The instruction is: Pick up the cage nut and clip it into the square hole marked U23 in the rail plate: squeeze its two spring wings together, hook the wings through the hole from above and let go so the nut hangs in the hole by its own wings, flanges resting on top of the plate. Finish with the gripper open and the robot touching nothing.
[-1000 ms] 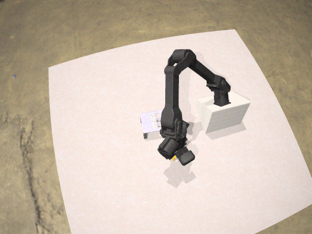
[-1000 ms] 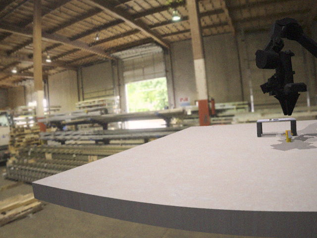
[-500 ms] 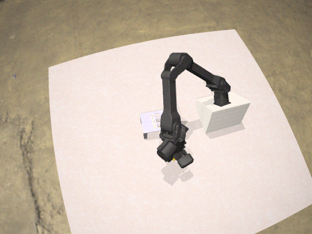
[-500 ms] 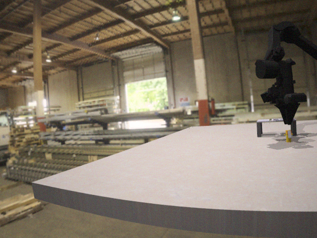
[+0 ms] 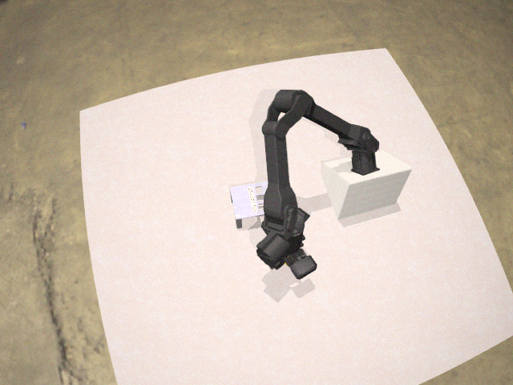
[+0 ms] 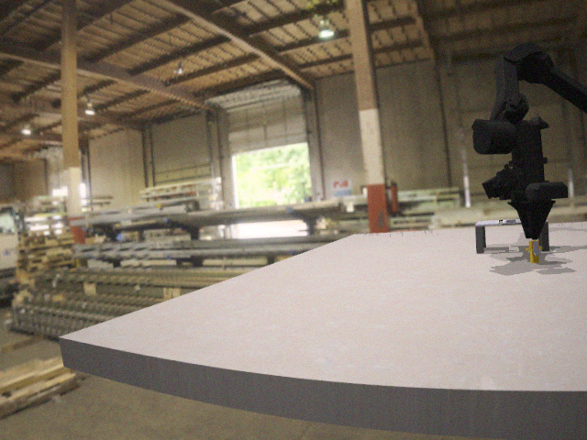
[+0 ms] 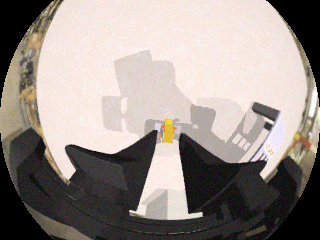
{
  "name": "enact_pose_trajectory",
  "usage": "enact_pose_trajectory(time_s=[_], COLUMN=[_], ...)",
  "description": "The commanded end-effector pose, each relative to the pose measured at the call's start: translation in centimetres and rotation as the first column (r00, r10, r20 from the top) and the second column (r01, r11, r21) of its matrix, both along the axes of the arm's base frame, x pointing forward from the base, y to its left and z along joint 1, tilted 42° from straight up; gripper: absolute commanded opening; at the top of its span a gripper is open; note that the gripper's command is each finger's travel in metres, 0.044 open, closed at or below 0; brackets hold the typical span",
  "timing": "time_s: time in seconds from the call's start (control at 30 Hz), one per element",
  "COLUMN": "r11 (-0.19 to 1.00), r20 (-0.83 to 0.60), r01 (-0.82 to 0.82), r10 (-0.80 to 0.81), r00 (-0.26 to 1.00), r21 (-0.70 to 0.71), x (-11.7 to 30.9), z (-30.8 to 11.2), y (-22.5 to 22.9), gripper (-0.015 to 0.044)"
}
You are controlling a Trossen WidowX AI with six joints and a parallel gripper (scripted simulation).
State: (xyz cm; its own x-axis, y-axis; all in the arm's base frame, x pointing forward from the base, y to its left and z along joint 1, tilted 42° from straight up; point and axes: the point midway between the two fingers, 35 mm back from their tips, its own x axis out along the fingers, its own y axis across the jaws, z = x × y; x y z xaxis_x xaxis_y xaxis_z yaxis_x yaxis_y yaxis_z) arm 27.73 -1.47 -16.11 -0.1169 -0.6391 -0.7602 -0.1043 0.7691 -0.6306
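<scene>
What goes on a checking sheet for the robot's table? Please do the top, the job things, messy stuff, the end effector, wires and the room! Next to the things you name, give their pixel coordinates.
Surface: table (image 5: 165,249) (image 6: 284,322) (image 7: 150,30) is pale, with shadows on it.
Job's things: nut (image 5: 285,262) (image 6: 534,251) (image 7: 168,131) is yellow and outside the plate (image 5: 242,200) (image 6: 488,222) (image 7: 272,142); the plate stands on dark legs.
Clutter: nothing seen.
Gripper: end effector (image 5: 292,260) (image 6: 533,236) (image 7: 168,135) is partly open, fingertips right at the nut's top; can't tell if they touch.
Cables: nothing seen.
Surroundings: big hall, blurry stacks, a post (image 6: 378,208) with a red bottom, and a bright doorway (image 6: 272,175).
</scene>
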Motion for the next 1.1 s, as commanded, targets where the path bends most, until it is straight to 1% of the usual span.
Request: enact_pose_trajectory(time_s=[0.0, 1.07], r11=[1.000, 1.000], r20=[-0.012, -0.012], r01=[-0.001, -0.001], r10=[0.000, 0.000], r00=[1.000, 1.000], r21=[-0.006, -0.006], x=[-0.47, -0.54], z=[-0.65, -0.96], y=[-0.65, -0.96], gripper=[0.0120, 0.0120])
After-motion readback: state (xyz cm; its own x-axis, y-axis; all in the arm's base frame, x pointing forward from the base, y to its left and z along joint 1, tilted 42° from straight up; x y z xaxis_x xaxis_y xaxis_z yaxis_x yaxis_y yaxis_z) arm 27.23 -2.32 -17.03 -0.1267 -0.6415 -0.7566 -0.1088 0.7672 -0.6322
